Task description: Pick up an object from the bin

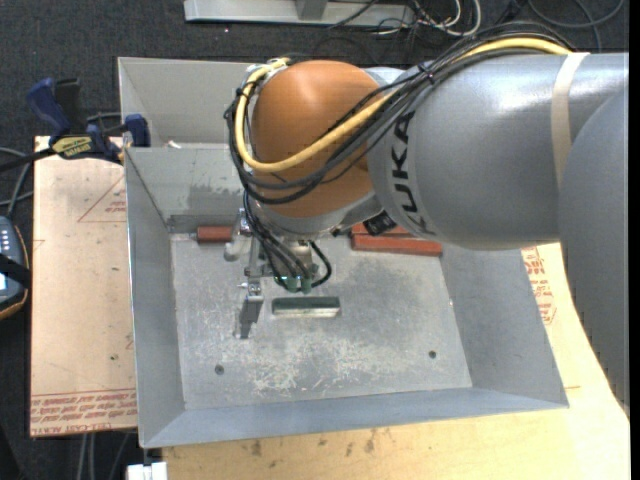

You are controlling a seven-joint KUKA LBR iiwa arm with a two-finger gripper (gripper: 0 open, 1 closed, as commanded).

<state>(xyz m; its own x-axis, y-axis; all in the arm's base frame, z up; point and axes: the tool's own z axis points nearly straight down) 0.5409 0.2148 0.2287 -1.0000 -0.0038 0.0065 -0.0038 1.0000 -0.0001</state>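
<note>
Bin (330, 373): grey metal. The near wall slopes up toward the camera. The floor is scuffed and speckled, and bare along its near half.
Dark green bar (306, 307): a flat, narrow strip lying on the bin floor about mid-bin, with its long side running left to right. It is the loose thing nearest the jaws.
Jaws: down at floor level in the middle of the bin, just left of the dark green bar's left end. A grey metal part of them slants down and to the left toward the floor. I cannot tell whether they are open or closed. No thing is seen between them.
Bar versus jaws: the bar lies beside them, and contact cannot be judged.
Left reddish-brown bar (212, 234): a short piece lying at the foot of the far wall, left of the wrist.
Right reddish-brown bar (397, 245): a longer piece lying along the far wall, partly under the arm.
Orange cover (310, 133): a rounded dome on the wrist, above the far half of the bin.
Cables (440, 66): yellow and black, looped around the cover.
Arm (500, 148): a thick grey link coming in from the right.
</note>
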